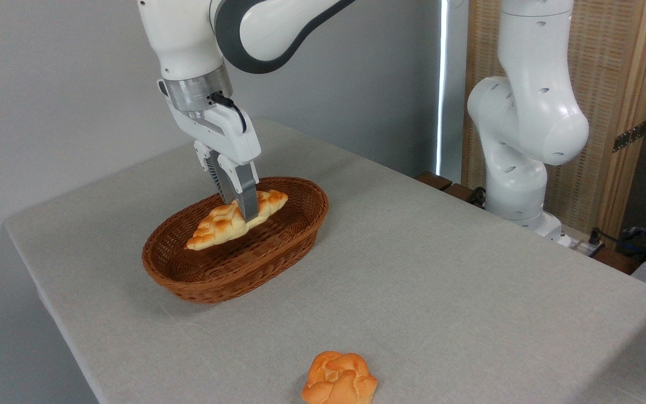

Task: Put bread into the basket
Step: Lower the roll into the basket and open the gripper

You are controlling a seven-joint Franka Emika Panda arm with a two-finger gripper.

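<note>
No readable writing or labels are showing anywhere in the camera view, where the reddish-brown wicker basket (236,255) is sitting on the grey table (441,269) and taking in the braided bread (219,224). The gripper (243,215) is reaching down from above and pinching the bread around its middle, holding the loaf tilted inside the basket with its left tip lower, though whether that tip is touching the weave cannot be told. A round orange bun (339,379) is lying alone near the table's front edge, well apart from the basket.
</note>
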